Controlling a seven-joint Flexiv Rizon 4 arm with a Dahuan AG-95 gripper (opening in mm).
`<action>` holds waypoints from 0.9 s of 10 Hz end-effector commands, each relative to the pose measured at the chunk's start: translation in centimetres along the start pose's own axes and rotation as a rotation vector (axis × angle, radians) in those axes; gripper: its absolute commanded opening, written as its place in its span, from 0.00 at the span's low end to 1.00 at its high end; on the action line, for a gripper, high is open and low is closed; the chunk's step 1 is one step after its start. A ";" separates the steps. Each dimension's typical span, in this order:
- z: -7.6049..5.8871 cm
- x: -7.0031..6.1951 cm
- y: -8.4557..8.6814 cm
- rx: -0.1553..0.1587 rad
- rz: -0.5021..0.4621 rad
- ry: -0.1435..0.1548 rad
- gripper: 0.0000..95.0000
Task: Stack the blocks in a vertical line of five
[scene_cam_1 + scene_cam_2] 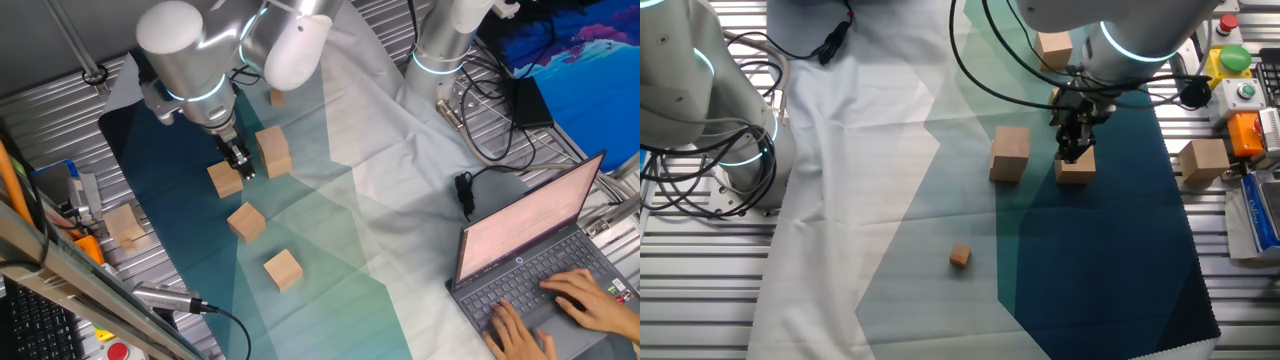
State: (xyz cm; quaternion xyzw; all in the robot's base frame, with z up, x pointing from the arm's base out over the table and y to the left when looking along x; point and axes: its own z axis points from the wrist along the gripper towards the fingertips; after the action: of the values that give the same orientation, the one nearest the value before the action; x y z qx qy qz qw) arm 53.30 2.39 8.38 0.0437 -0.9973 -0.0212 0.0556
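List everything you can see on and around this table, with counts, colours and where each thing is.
blocks: six, light tan; five on the cloth, one off its edge
small cube: one, tan; far end of the cloth
cloth: one, teal and white; over the table
laptop: one, grey; table corner, hands typing
second arm: one, white; beside the cloth
gripper: one, black; at a block
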 end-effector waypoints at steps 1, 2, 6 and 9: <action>-0.1 -0.1 0.0 -0.023 -0.028 0.004 0.60; -0.1 -0.1 0.0 -0.025 -0.079 0.016 0.80; -0.1 -0.1 0.0 -0.006 -0.078 0.014 0.60; -0.1 -0.1 0.0 0.004 -0.065 -0.026 0.60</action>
State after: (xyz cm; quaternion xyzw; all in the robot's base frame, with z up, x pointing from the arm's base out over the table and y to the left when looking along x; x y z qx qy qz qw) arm 53.33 2.42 8.47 0.0814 -0.9955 -0.0172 0.0451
